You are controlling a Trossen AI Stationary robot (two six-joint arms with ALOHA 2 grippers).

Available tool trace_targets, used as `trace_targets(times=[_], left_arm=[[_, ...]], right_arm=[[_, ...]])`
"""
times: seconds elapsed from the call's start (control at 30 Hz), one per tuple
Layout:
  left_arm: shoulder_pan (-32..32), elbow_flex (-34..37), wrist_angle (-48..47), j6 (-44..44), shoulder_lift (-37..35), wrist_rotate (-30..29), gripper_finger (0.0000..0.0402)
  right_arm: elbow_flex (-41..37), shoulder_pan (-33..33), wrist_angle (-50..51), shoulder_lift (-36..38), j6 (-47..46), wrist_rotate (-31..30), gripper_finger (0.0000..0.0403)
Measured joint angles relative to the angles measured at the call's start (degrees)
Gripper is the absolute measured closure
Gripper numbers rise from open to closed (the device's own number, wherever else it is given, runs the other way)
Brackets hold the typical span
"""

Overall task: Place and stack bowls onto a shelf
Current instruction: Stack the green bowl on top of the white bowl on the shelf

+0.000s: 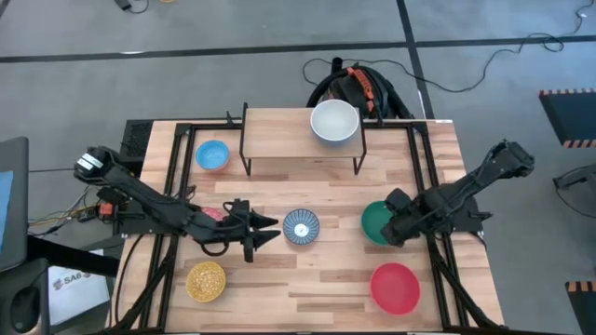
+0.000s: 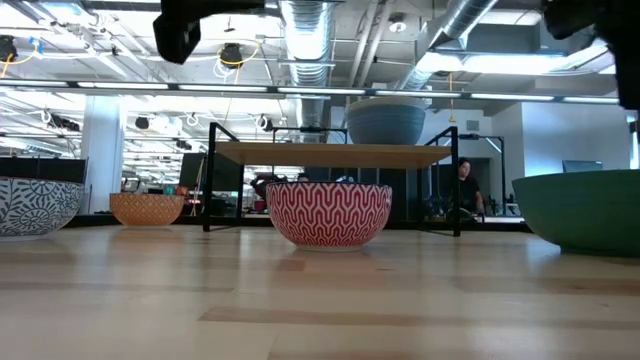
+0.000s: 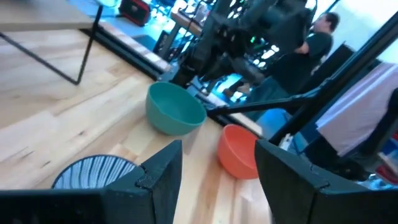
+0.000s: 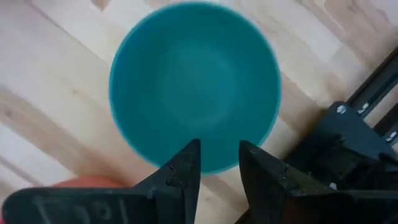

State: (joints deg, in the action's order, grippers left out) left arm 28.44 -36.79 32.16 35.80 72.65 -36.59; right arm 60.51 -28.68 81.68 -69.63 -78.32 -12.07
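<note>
The shelf stands at the table's far middle, with a pale bowl, white inside and grey-blue outside, standing on its right part. My right gripper is only partly open above the green bowl, over the rim on its right-hand side; I cannot tell if it touches. My left gripper is open and empty, level just left of the blue-white patterned bowl, its fingers pointing at it. The pink bowl is mostly hidden under the left arm.
A blue bowl stands left of the shelf, a yellow bowl at the near left and a red bowl at the near right. Black frame rails run along the table's sides. A person shows in the room behind.
</note>
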Motion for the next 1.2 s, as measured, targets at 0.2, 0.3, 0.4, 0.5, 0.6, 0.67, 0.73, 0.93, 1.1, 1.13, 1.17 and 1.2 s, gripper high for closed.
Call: trace_targets(times=[0.2,0.3,0.4,0.5,0.6,0.67,0.73,0.93,1.1,1.13,1.17,1.2], left_arm=[[1.45,-0.24,0.71,3.20,2.50,0.39,0.0216],[2.52,-0.24,0.93,3.92,2.50,-0.54,0.0216],[2.78,-0.24,0.97,3.90,2.49,-3.02,0.0216],[2.26,-0.28,1.62,5.31,2.49,-4.52,0.0216],[1.50,-1.20,0.38,4.75,2.49,-5.67,0.0216],[1.01,-1.80,-0.71,3.16,2.46,-6.76,0.0216],[0.51,-2.04,-1.47,1.97,2.46,-7.79,0.0216],[-0.47,-2.06,-1.62,2.00,2.46,-8.38,0.0216],[-0.67,-2.08,-4.03,1.94,2.46,-8.70,0.0216],[-1.03,-2.08,-4.76,1.99,2.46,-8.76,0.0216],[-1.46,-2.08,-5.44,2.32,2.46,-8.84,0.0216],[-2.03,-2.08,-6.01,3.16,2.46,-8.86,0.0216]], right_arm=[[0.02,8.94,0.05,2.08,11.70,-1.59,0.0269],[0.03,14.43,-1.55,2.67,19.89,-0.76,0.0268],[0.04,18.74,-1.94,2.71,26.88,0.42,0.0263],[0.04,21.71,-2.18,2.71,32.27,0.97,0.0250],[0.04,24.49,-2.58,2.79,37.07,1.30,0.0229],[-0.12,26.19,-3.53,2.99,40.05,1.93,0.0214],[-1.54,28.01,-5.42,3.18,42.95,3.72,0.0200],[-9.79,32.78,-12.43,3.66,48.63,10.01,0.0184],[-11.50,33.00,-14.93,4.00,49.46,9.54,0.0184],[-11.46,33.17,-15.01,4.21,50.19,9.34,0.0184],[-11.44,33.51,-15.02,4.17,50.93,8.95,0.0184],[-11.45,34.04,-14.97,4.06,51.78,8.34,0.0184]])
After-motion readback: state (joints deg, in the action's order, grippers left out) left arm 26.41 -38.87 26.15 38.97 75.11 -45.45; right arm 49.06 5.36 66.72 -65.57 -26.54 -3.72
